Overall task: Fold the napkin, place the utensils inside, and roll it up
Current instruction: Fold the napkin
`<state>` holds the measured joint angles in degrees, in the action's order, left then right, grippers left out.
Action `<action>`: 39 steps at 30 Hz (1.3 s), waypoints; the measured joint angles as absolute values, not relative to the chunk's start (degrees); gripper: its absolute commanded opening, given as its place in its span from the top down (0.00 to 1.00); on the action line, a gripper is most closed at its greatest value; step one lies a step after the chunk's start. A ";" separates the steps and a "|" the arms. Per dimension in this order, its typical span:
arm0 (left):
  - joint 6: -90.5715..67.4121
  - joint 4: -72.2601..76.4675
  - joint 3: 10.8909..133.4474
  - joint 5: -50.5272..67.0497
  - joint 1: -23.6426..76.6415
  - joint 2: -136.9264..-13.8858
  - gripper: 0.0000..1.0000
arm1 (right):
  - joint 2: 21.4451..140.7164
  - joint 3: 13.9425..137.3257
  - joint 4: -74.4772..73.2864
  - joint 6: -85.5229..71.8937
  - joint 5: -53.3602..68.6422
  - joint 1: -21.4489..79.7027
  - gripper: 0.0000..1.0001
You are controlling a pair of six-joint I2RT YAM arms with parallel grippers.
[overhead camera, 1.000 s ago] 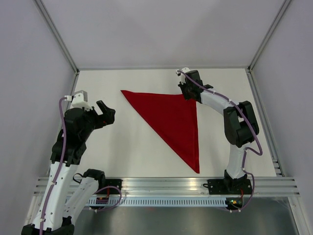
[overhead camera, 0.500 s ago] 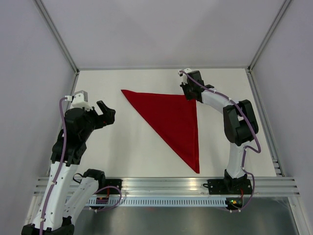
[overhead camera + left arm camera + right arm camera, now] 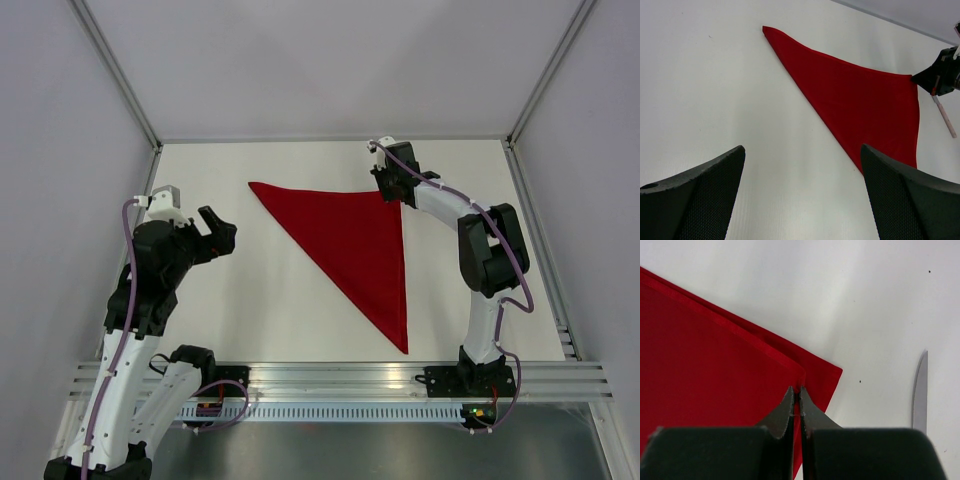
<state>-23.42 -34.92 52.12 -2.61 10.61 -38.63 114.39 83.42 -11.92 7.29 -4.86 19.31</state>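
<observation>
Top external view, left to right. Your left gripper (image 3: 215,232) hangs above the left side of the table (image 3: 250,310) with its fingers spread wide and nothing between them. It's well apart from the cloth. Your left wrist view (image 3: 802,149) confirms this: both pads sit at the frame edges with bare white surface between them, though the right one hides a bit of the napkin from view.

The napkin (image 3: 365,245) lies flat mid-table, right of centre, folded into a triangle. One edge runs along the far side and one runs down the right side. The long diagonal goes from the far-left tip to the near point, which is close to the right arm's base. It has the same shape from the left wrist (image 3: 865,100). From the right wrist (image 3: 705,350) you can see two layers. The lower one peeks out as a narrow strip past the upper layer's edge at the far-right corner.

Your right gripper (image 3: 390,190) is down at that far-right corner, also seen from the left wrist (image 3: 940,77). Its fingers are pressed together (image 3: 796,390) with the tips right on the upper layer's corner. You can't tell whether any cloth is caught between them.

The utensil (image 3: 945,112) lies on the table just beside the napkin's right edge, off the cloth. It's a thin pale stick from the left wrist. The right wrist shows only one slim tapering end (image 3: 921,390). From above the right arm hides it.
</observation>
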 measured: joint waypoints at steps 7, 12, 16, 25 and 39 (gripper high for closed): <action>-23.42 -34.89 52.10 -2.52 10.61 -38.63 0.00 | 114.98 83.81 -11.70 7.31 -4.99 19.07 1.00; -23.42 -34.89 52.10 -2.42 10.61 -38.63 0.00 | 115.74 83.83 -11.60 7.29 -5.08 18.74 1.00; -23.42 -34.89 52.10 -2.39 10.61 -38.63 0.00 | 116.01 83.85 -11.57 7.29 -5.13 18.48 1.00; -23.42 -34.89 52.10 -2.37 10.61 -38.63 0.00 | 116.11 84.18 -11.60 7.29 -5.43 17.98 1.00; -23.42 -34.89 52.10 -2.24 10.61 -38.94 0.00 | 116.22 84.60 -11.53 7.29 -5.61 17.45 0.99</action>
